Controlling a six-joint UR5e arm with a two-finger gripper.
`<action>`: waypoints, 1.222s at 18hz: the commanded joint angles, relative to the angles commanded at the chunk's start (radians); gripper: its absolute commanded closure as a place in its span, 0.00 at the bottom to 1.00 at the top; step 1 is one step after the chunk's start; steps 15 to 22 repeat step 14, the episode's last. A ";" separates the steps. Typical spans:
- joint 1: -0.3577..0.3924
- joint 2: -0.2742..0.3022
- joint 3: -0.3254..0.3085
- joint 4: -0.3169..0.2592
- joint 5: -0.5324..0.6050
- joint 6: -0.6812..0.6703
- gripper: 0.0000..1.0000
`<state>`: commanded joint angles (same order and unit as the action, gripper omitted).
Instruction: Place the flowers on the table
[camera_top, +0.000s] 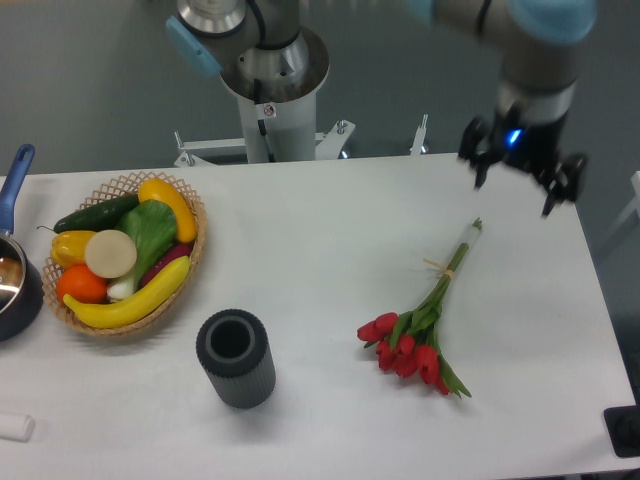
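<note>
Dark and ribbed, a squat cylindrical vase (236, 358) with an open mouth stands low in the frame, left of centre, on the smooth white surface (320, 230) with its rounded corners. To its right, in the lower right part of the frame, the flowers (420, 328) lie flat on that surface: a bunch of red tulip heads pointing toward the bottom, long green stems and leaves running diagonally up to the right, bound partway along with thin tan string. At the left, a round woven wicker basket (196, 250) holds glossy produce, among it a yellow banana, an orange, a cucumber, a yellow pepper and a leafy green vegetable. A dark pot with a blue handle (16, 280) sits at the far left edge. The gripper (524, 180) hangs in the upper right of the frame, above and to the right of the stem ends, apart from the bunch and touching nothing; its black fingers are spread and hold nothing. Above it the grey and light blue arm (520, 40) comes in along the top edge from a white pedestal base (270, 100) behind the surface, its wrist turned downward.
</note>
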<state>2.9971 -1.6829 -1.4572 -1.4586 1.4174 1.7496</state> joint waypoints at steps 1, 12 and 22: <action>0.035 0.008 -0.008 -0.024 0.002 0.101 0.00; 0.037 0.054 -0.035 -0.029 -0.005 0.160 0.00; 0.036 0.054 -0.034 -0.026 -0.005 0.159 0.00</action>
